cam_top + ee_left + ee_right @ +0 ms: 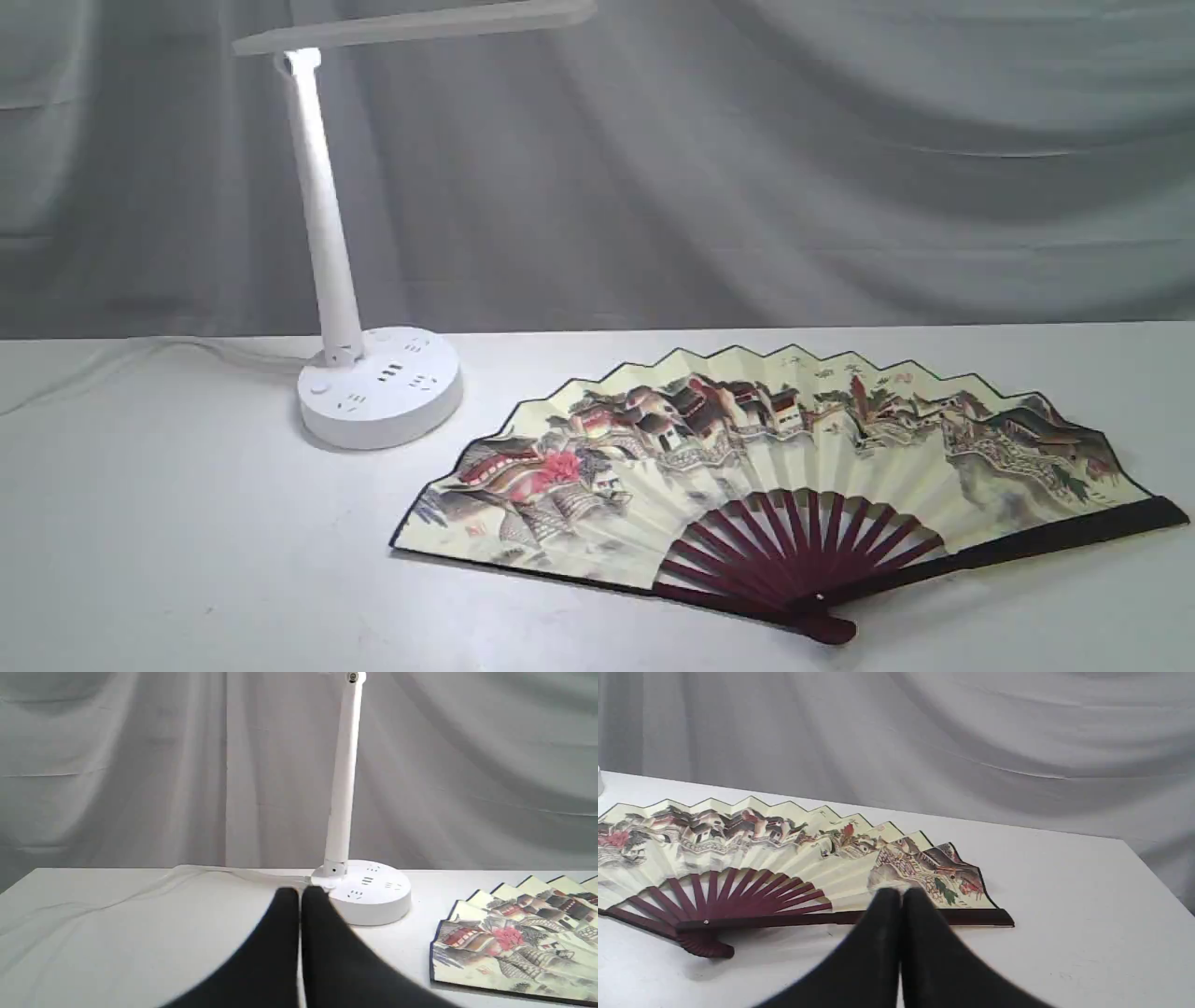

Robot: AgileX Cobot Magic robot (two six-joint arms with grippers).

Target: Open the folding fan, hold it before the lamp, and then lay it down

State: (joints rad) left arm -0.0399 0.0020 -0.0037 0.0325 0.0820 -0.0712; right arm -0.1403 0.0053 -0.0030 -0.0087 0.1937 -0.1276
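The folding fan (784, 467) lies fully spread and flat on the white table, its maroon ribs toward the front edge and its painted side up. It also shows in the left wrist view as the fan (514, 938) and in the right wrist view as the fan (784, 858). The white lamp (373, 383) stands to the fan's left at the back, head lit. No arm appears in the exterior view. My left gripper (300, 895) is shut and empty, pointing at the lamp's base (369, 896). The right gripper (901, 895) is shut and empty, held above the table, back from the fan.
A white cable (140, 359) runs from the lamp's base off to the left along the table's back. A grey draped cloth (747, 168) hangs behind the table. The table's right end (1157, 886) lies beyond the fan.
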